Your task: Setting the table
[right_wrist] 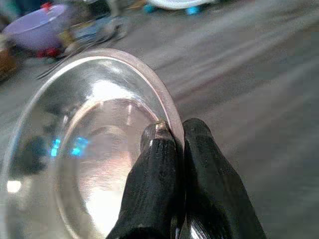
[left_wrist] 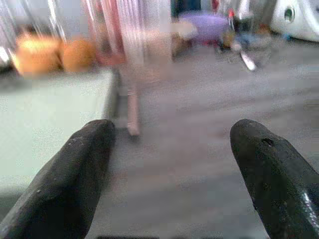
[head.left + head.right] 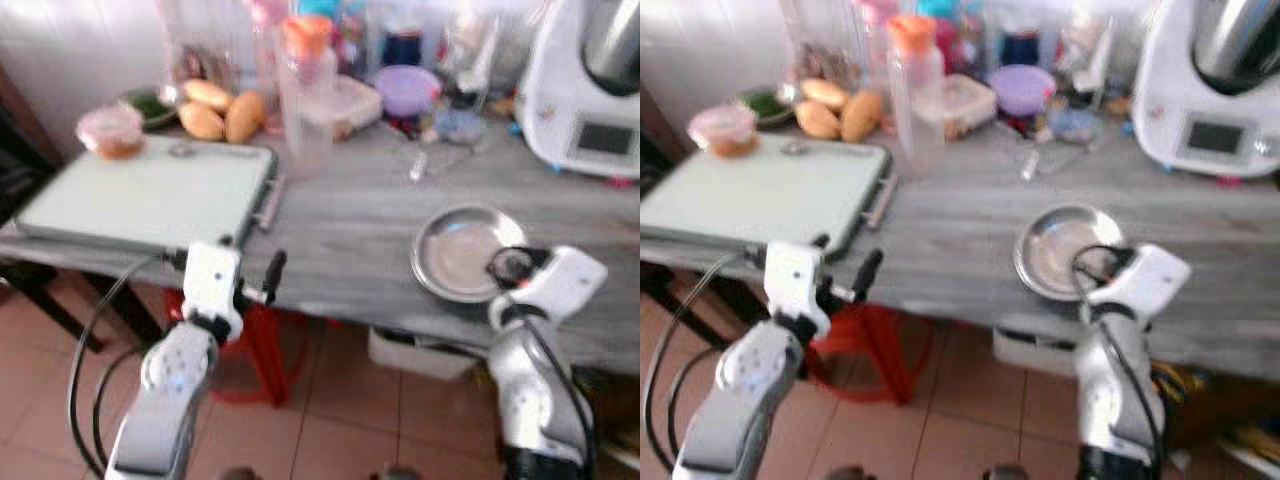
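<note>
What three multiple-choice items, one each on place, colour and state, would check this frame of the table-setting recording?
1. Where is the metal plate?
A. on the green tray
B. above the grey table near its front edge
C. on the floor

2. What colour is the lid of the clear bottle?
A. orange
B. black
C. green

3. How is the right claw?
A. open above the plate
B. shut on the plate's rim
C. shut on a spoon

Answers: 1 B, the plate is held up above the table, near its front edge. 2 A, the cap is orange. 3 B, the right wrist view shows both fingers pinching the rim.
</note>
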Motion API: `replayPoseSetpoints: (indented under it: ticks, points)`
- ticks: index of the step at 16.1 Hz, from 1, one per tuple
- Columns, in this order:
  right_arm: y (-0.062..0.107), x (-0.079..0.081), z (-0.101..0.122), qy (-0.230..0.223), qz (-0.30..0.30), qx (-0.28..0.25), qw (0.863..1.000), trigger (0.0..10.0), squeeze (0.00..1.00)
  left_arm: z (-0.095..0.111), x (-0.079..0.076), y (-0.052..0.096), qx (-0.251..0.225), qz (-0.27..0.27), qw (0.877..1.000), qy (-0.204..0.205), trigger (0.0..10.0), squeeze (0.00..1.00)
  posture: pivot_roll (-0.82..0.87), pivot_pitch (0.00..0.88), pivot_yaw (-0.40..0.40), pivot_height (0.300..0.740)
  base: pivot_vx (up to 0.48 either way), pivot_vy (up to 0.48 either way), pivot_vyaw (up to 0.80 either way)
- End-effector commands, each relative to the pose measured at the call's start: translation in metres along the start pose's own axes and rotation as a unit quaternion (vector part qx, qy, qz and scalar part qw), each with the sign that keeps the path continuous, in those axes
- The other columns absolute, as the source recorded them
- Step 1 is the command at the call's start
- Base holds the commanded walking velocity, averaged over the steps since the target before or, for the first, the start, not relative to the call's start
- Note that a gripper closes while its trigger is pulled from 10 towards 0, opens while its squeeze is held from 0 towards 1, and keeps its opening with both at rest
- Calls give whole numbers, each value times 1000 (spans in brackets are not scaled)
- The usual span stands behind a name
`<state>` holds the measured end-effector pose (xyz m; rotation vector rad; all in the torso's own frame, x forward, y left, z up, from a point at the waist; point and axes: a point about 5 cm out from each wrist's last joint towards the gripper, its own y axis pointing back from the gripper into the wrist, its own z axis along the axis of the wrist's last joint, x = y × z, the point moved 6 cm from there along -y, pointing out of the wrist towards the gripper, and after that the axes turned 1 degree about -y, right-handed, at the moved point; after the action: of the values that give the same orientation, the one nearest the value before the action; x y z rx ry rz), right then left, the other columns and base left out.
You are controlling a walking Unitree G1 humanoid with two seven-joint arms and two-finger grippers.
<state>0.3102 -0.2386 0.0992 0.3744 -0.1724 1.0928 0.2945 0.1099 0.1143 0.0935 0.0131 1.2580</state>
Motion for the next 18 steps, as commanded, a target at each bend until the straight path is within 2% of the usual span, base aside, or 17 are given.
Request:
replayPoseSetpoints:
  ticks: [1, 3, 5, 7, 11, 14, 16, 18]
  points:
    - [1, 7, -6, -9, 4, 18, 1000, 10000, 0, -10, 15, 5, 25, 33, 999, 24, 10000, 0, -17, 0, -14, 740, 0, 0, 0]
    - [2, 2, -11, -38, -18, 36, 998, 10000, 0, -26, 26, 7, 63, 58, 993, 87, 10000, 0, -14, 0, -10, 740, 0, 0, 0]
    - [5, -2, -23, -48, -22, 60, 997, 10000, 0, -31, 24, 3, 80, 51, 991, 99, 10000, 0, -17, 0, -9, 740, 0, 0, 0]
    - [-1, -6, -32, -92, -32, 87, 991, 10000, 0, -29, 11, 1, 79, 21, 993, 84, 10000, 0, -20, 0, -2, 740, 0, 0, 0]
    - [-15, -2, -33, -123, -31, 103, 987, 10000, 0, -30, 11, 0, 89, 19, 992, 92, 10000, 0, -16, 0, 5, 740, 0, 0, 0]
    - [-25, 7, -38, -132, -19, 125, 983, 10000, 0, -29, 6, -2, 91, -3, 993, 74, 10000, 0, -10, 0, 8, 740, 0, 0, 0]
    - [-26, 18, -46, -140, -1, 154, 978, 10000, 0, -21, -7, -3, 74, -54, 994, 55, 10000, 0, -7, 0, 6, 740, 0, 0, 0]
    - [-24, 31, -50, -150, 18, 172, 973, 10000, 0, -13, -25, 0, 55, -132, 990, 5, 10000, 0, -10, 0, 6, 740, 0, 0, 0]
